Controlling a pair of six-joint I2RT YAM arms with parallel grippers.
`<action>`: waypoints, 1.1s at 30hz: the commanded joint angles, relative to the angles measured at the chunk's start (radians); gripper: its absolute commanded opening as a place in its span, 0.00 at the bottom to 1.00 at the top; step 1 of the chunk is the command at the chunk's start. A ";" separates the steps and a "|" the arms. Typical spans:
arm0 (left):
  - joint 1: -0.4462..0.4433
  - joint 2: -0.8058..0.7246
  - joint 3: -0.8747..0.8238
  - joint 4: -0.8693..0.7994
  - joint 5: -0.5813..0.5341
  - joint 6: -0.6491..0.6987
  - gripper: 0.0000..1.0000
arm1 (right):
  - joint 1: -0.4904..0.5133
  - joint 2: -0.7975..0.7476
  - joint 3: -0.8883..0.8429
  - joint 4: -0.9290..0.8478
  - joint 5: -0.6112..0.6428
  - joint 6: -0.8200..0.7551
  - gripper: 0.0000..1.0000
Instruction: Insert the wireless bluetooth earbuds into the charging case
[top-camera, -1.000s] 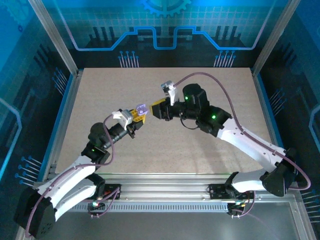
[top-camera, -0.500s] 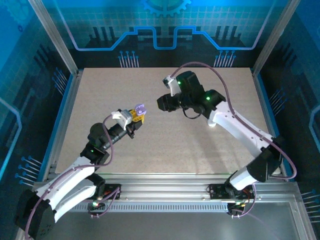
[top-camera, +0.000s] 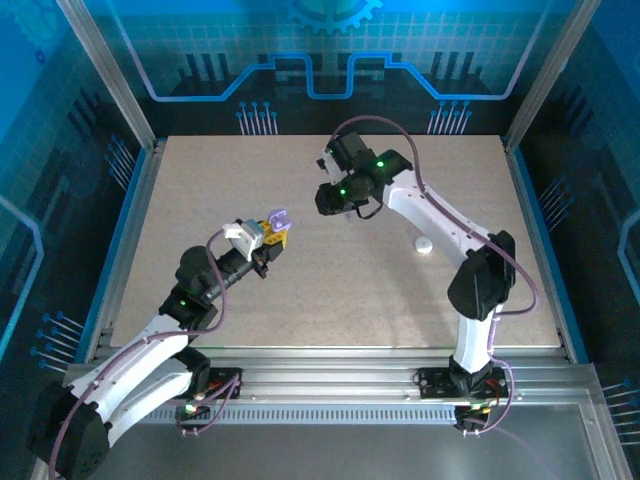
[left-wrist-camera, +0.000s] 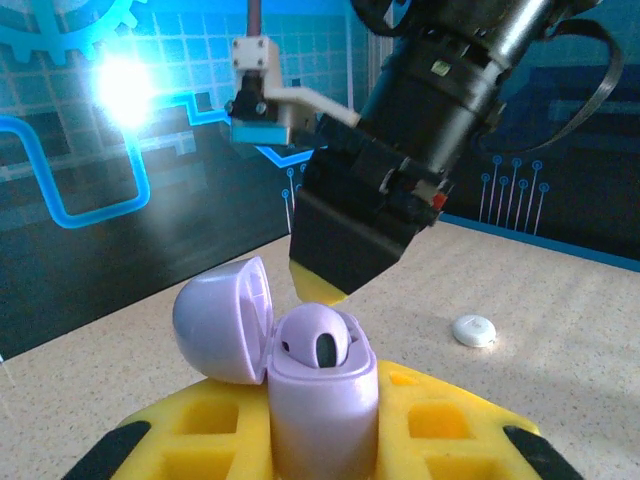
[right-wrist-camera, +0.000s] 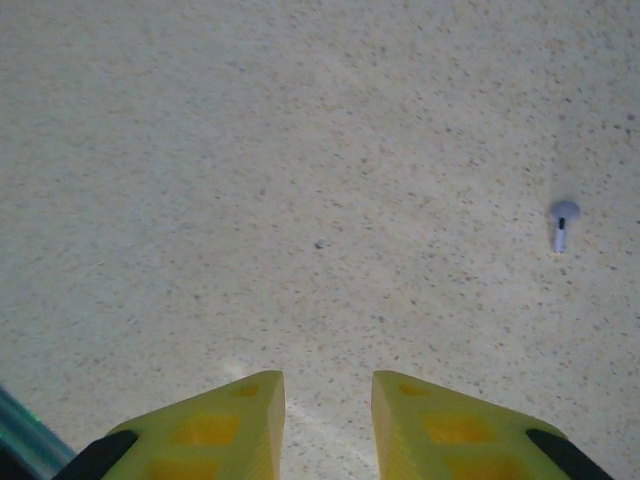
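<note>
My left gripper (top-camera: 275, 232) is shut on the charging case (left-wrist-camera: 322, 400), a lavender case held upright with its lid (left-wrist-camera: 222, 318) swung open to the left. One lavender earbud (left-wrist-camera: 318, 340) sits in the case's top. In the top view the case (top-camera: 280, 217) shows at the gripper's tip, left of centre. My right gripper (top-camera: 323, 203) hangs just beyond it, tilted down over the table. Its yellow fingers (right-wrist-camera: 232, 420) stand open around bare tabletop (right-wrist-camera: 328, 385). A second tiny lavender earbud (right-wrist-camera: 562, 222) lies on the table ahead and to the right of them.
A small white round disc (top-camera: 424, 243) lies on the speckled table right of centre, also behind the case as the white disc (left-wrist-camera: 473, 330). The right arm's dark wrist (left-wrist-camera: 400, 190) looms close above the case. Metal rails (top-camera: 130, 230) edge the table.
The right arm has folded back and down, drawing its gripper slightly away from the case and uncovering the white disc. The left arm and the case have stayed still.
</note>
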 joint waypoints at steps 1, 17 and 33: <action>-0.006 -0.015 0.001 -0.002 -0.019 0.030 0.18 | -0.030 0.060 0.061 -0.094 0.042 -0.013 0.29; -0.006 0.003 -0.003 -0.008 -0.028 0.039 0.18 | -0.117 0.344 0.246 -0.223 0.154 -0.088 0.30; -0.006 0.021 0.019 -0.030 -0.019 0.032 0.18 | -0.171 0.530 0.357 -0.231 0.146 -0.098 0.31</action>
